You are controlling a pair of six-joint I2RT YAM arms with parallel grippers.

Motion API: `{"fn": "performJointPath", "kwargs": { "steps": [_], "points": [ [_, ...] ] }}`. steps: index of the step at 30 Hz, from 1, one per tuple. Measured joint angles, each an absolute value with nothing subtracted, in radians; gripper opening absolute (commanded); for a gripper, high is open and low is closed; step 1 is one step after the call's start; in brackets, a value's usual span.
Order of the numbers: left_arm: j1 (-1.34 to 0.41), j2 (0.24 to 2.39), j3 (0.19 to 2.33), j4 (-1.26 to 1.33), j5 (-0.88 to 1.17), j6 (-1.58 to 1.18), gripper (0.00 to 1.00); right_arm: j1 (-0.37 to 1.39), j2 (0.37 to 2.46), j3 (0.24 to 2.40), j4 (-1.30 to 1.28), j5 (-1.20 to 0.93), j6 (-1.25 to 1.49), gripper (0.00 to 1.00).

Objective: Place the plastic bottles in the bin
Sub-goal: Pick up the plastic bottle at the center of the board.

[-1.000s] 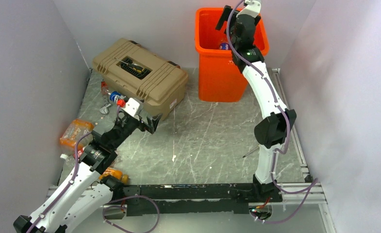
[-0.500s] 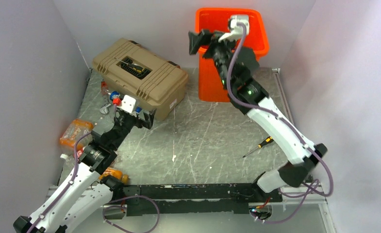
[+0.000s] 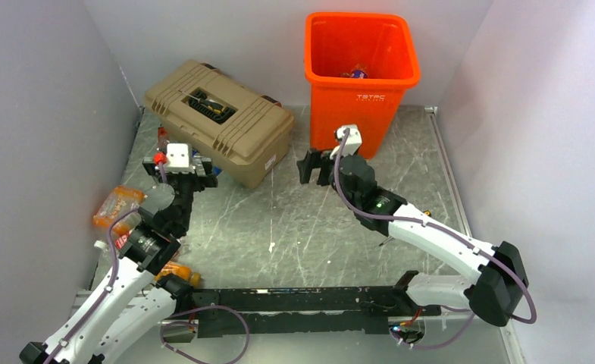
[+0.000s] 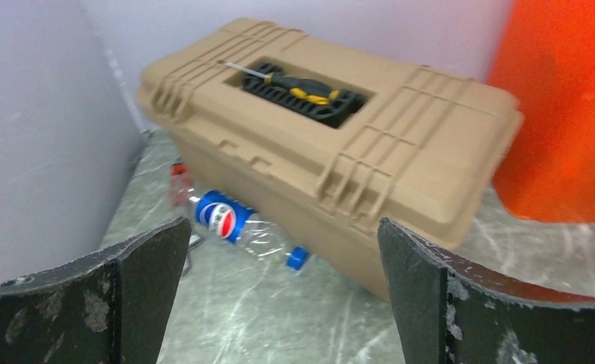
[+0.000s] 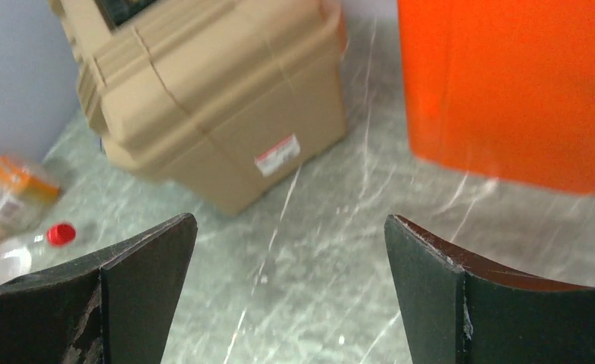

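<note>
your left gripper [image 4: 283, 226] and right gripper [image 5: 290, 227] are both released, empty. the bottle [image 4: 237, 224] lies tight against the toolbox [image 4: 332, 144]; a left finger may snag on it.

You get soft, even light from above in the top view: the bin [image 3: 370, 125] is a saturated orange, and the tabletop [image 3: 302, 220] shows a faint sheen and only weak shadows. Both wrist views are blurred, the right one most. Your right tool [image 5: 288, 227] reads as dark, underexposed shapes.
</note>
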State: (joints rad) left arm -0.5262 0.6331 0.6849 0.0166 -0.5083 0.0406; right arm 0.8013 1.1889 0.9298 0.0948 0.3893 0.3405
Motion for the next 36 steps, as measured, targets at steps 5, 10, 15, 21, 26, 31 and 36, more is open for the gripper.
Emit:
{"fn": "performJointPath", "kwargs": {
  "steps": [5,10,15,21,26,31,36],
  "points": [
    [-0.522,0.636,0.683,0.033,-0.678,0.039,1.00,0.809,1.149,0.764,0.090,0.320,0.462,1.00],
    [-0.516,0.647,0.697,-0.006,-0.788,-0.040,0.99,0.814,1.137,0.628,0.091,0.266,0.545,1.00],
    [-0.433,0.787,0.821,-0.170,-0.787,-0.209,1.00,0.814,1.116,0.558,0.105,0.232,0.573,1.00],
    [-0.113,0.923,0.846,-0.366,-0.553,-0.543,1.00,0.814,1.026,0.542,0.106,0.225,0.566,1.00],
    [0.055,0.927,0.764,-0.432,-0.384,-0.778,0.99,0.814,0.917,0.503,0.115,0.213,0.556,0.99],
    [0.078,0.898,0.599,-0.294,-0.273,-0.934,1.00,0.814,0.850,0.464,0.129,0.143,0.552,0.99],
    [0.079,0.998,0.538,-0.121,-0.234,-1.049,1.00,0.814,0.823,0.464,0.130,0.094,0.550,0.99]
  ]
}}
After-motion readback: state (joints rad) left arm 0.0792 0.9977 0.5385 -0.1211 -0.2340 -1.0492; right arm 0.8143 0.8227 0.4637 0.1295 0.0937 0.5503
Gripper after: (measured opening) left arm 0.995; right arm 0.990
